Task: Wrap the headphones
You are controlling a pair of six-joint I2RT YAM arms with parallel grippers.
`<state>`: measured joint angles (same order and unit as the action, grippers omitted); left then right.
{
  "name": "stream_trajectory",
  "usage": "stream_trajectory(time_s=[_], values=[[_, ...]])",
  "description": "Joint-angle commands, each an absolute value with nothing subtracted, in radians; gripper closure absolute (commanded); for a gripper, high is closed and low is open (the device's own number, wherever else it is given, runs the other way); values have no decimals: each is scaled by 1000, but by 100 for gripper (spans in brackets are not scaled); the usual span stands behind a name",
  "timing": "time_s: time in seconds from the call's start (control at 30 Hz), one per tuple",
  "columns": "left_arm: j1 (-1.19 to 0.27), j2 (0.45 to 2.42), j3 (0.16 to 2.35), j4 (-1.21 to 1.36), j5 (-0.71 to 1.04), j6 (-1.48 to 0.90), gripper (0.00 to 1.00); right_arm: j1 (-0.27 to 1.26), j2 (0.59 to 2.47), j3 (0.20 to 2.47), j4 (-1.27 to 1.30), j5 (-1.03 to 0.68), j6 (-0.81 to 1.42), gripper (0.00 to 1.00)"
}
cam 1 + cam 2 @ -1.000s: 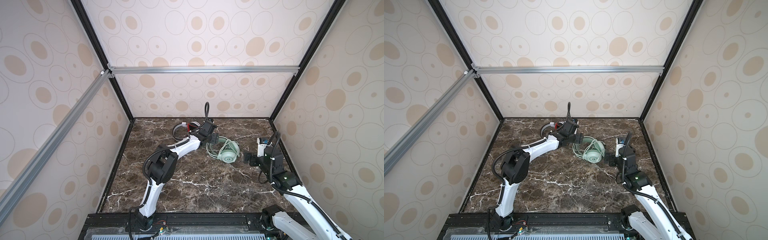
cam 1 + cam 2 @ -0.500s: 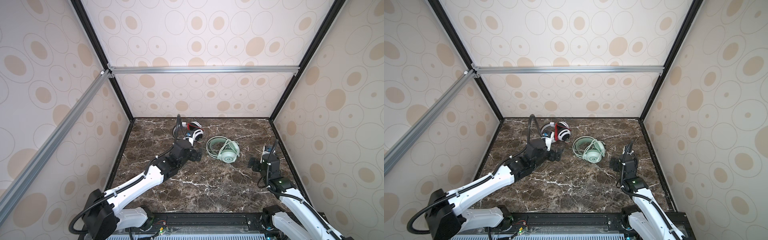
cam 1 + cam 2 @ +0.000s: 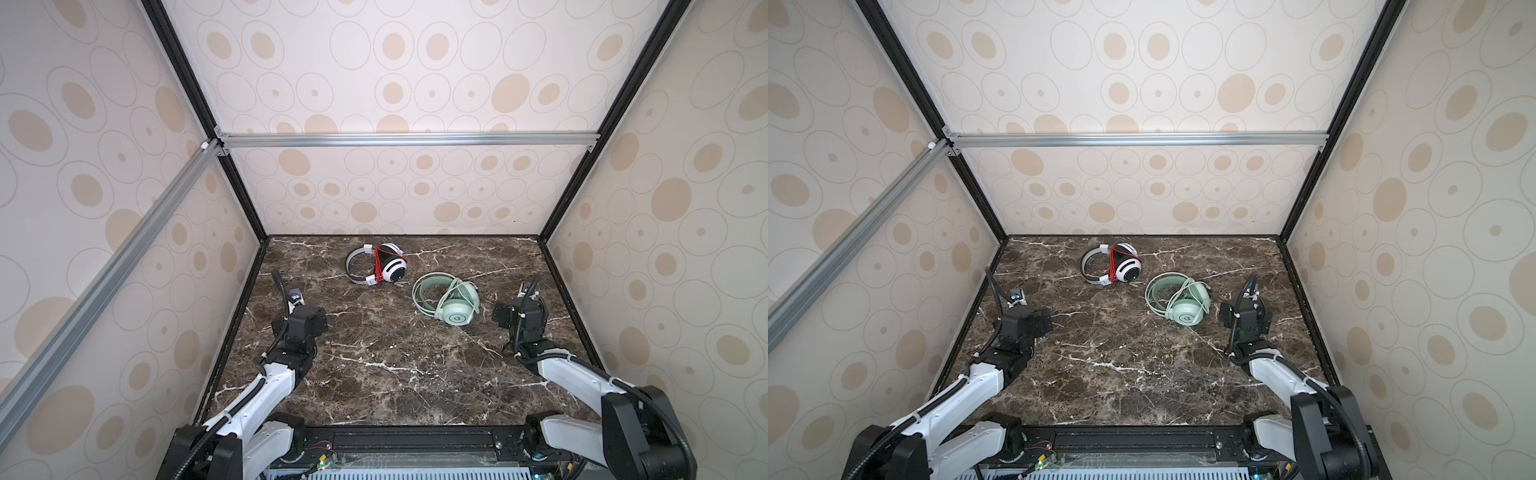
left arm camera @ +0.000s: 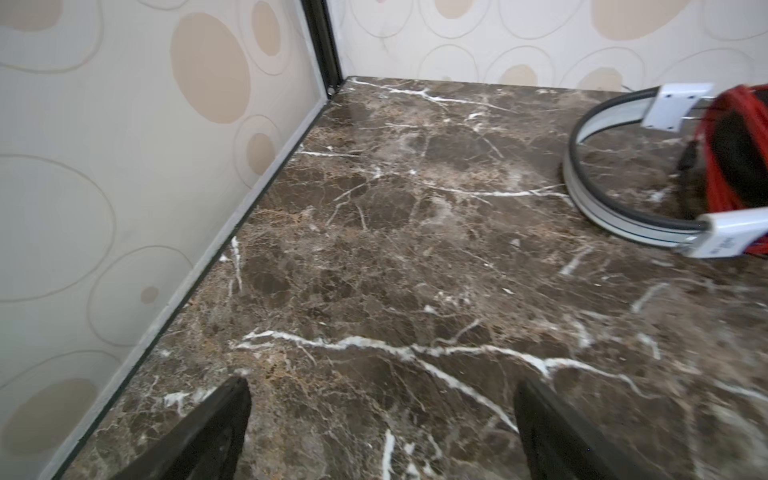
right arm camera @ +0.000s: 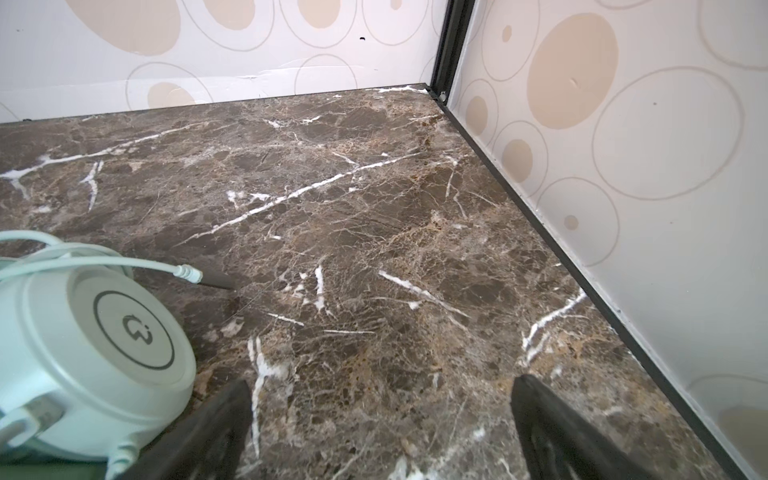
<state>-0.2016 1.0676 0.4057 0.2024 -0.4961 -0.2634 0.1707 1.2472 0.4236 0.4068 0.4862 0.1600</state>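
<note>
Your left gripper (image 4: 384,388) holds its black fingers wide apart over veined marble tabletop (image 4: 374,208); the white headset (image 4: 590,208), bound with red cord (image 4: 717,195), lies well beyond them. Your right gripper (image 5: 384,384) is spread empty too, with the smooth, round mint-green headset (image 5: 83,332) just beside one finger.

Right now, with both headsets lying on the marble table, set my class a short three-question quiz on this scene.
1. True or false: the left gripper is shut on the white headset.
2. Which headset lies nearer the right gripper? A) the white headset B) the mint-green headset C) both equally near
3. Fill in: the cord bundled on the white headset is ___ in colour.

Key: 1 false, both grippers are open and hold nothing. 2 B. 3 red.
</note>
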Motion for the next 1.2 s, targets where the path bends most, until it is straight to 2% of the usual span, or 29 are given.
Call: stream_trajectory(time_s=[0.0,0.1,0.2,0.27,0.43,0.57,0.67,0.7,0.73,0.77,0.83,0.9,1.0,1.17], values=[[-149,1158,381,487,-568,-167,2,166,1338,400,624,467,75,0],[-116,1308,344,725,-565,-122,2,167,1392,432,642,495,30,0],[-108,1416,339,900,-547,-91,2,161,1438,385,803,531,30,0],[-108,1453,317,1055,-489,-55,2,160,1479,352,908,488,-3,0],[-99,1547,281,1251,-412,-26,2,138,1502,424,785,418,8,0],[-78,1537,274,1230,-304,-35,2,100,1519,478,693,350,30,0],[-57,1588,205,1413,-190,-5,2,101,1511,452,728,329,28,0],[-55,1563,232,1306,-175,-18,2,99,1522,424,784,305,20,0],[-52,1584,228,1356,-172,-13,2,99,1562,386,925,290,-10,0],[-51,1583,225,1361,-173,-13,2,107,1580,379,961,297,-23,0],[-51,1582,220,1369,-171,-10,2,97,1532,420,786,276,14,0],[-51,1571,222,1343,-171,-15,2,86,1566,401,889,261,4,0],[-52,1574,222,1352,-173,-11,2,83,1540,420,802,254,16,0],[-51,1582,227,1353,-170,-11,2,82,1542,412,822,259,11,0]])
